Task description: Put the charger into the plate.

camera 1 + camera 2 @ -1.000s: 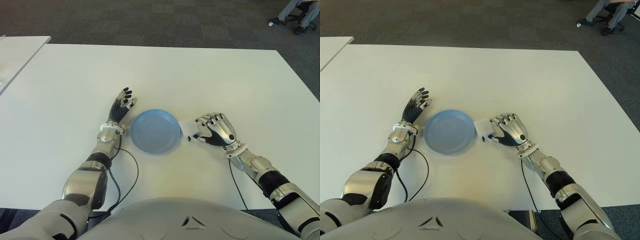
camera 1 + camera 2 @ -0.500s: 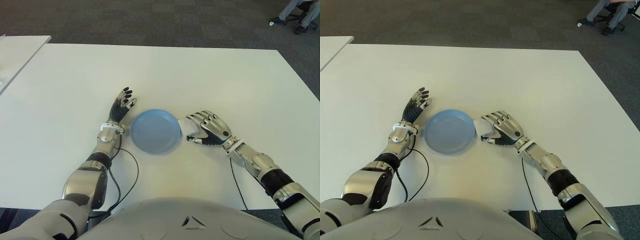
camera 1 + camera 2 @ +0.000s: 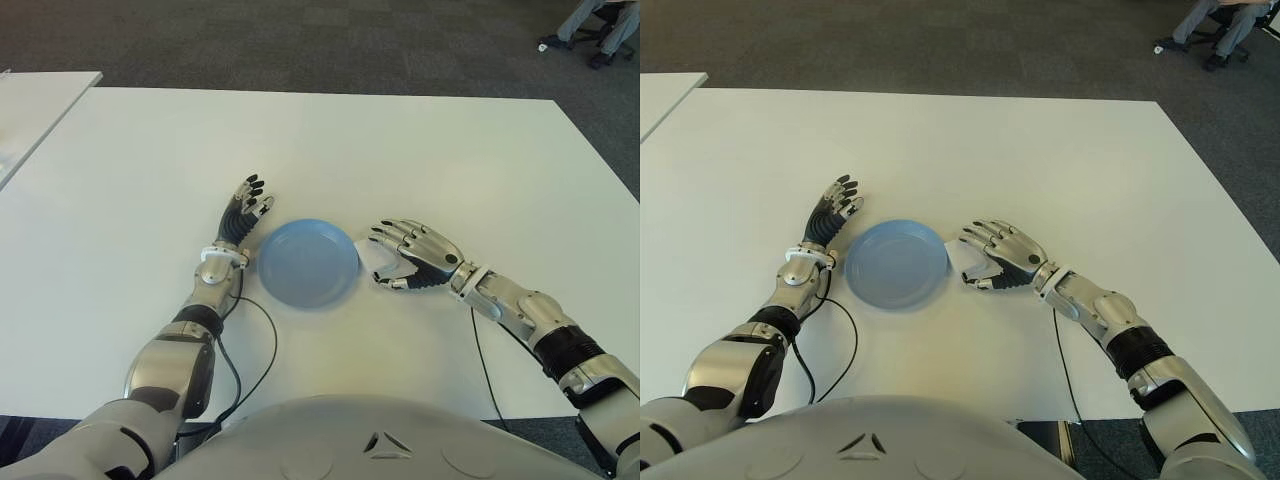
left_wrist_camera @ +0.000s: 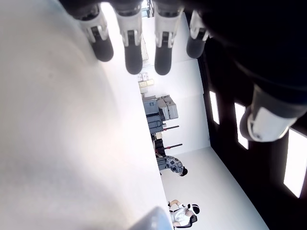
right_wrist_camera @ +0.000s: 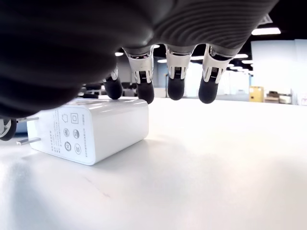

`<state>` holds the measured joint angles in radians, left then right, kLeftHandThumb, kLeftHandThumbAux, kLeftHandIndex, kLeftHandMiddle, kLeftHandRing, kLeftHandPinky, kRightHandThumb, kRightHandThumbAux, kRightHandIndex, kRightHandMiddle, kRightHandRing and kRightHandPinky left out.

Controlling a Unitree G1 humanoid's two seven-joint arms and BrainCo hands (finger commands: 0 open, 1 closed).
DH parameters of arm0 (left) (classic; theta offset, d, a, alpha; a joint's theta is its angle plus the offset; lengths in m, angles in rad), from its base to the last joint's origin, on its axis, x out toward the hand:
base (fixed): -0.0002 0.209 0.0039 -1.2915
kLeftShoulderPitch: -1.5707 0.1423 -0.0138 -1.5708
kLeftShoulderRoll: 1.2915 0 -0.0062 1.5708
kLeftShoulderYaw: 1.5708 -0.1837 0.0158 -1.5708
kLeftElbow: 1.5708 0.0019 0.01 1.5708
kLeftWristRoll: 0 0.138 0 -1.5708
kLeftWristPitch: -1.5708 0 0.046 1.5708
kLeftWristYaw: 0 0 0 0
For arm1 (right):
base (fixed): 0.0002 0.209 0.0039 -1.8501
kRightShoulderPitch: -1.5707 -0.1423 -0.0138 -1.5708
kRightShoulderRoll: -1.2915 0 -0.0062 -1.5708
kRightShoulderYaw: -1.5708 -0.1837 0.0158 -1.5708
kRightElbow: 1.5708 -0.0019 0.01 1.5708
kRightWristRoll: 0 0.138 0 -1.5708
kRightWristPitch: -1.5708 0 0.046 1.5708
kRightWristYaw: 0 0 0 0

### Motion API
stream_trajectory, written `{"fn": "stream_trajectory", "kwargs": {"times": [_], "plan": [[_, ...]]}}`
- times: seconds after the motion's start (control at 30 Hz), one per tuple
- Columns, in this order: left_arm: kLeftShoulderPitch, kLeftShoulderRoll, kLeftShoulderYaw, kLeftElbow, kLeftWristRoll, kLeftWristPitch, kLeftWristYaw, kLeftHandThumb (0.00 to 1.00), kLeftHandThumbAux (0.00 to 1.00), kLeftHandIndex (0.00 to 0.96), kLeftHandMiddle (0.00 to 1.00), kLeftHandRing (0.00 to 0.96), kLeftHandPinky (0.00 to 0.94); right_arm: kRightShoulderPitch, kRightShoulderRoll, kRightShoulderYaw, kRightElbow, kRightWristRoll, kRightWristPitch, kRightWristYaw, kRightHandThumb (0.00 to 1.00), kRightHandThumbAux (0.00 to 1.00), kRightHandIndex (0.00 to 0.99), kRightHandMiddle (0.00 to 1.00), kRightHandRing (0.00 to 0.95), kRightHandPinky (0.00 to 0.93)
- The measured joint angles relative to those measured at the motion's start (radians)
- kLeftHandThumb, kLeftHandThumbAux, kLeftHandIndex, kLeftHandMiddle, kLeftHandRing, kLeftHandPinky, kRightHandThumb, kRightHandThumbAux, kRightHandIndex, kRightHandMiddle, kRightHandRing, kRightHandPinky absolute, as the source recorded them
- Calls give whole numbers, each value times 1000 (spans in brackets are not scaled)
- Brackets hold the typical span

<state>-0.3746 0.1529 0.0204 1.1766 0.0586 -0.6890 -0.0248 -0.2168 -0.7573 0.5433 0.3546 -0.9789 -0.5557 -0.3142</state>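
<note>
On a white table [image 3: 400, 150], the left hand [image 3: 245, 215] is seen just left of a blue plate [image 3: 308, 262], its fingers stretched out and nothing held. The plate itself lies empty at the centre of the scene. Just right of the plate's rim, a white charger [image 5: 91, 128] is shown lying flat on the table, outside the plate, its metal prongs exposed at one end. The right hand [image 3: 415, 255] is held over the charger from the right, fingers spread and only loosely arched; no grip on the charger is shown, and in the right wrist view the fingertips [image 5: 145, 93] are seen hanging just above it.
</note>
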Motion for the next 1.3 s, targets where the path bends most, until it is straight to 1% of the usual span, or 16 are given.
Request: {"fn": "stream_trajectory", "kwargs": {"times": [0.23,0.53,0.77,1.03,1.3], "plan": [[0,0,0,0,0,0,-3,0,525,9,140,127,97,-11,-10,-10,-23,32,-41,89,204,168,0,0,0,0],[1,0,0,0,0,0,-4,0,532,20,144,132,101,-23,-13,-21,-48,49,-69,169,201,164,0,0,0,0],[0,0,0,0,0,0,-4,0,530,16,145,133,104,-46,-19,-23,-51,39,-90,191,193,172,0,0,0,0],[0,0,1,0,0,1,-4,0,527,11,140,132,113,-103,-22,-23,-35,18,-134,196,188,176,0,0,0,0],[-1,0,0,0,0,1,-4,0,530,14,141,133,114,-149,-22,-20,-21,-10,-159,189,177,178,0,0,0,0]]}}
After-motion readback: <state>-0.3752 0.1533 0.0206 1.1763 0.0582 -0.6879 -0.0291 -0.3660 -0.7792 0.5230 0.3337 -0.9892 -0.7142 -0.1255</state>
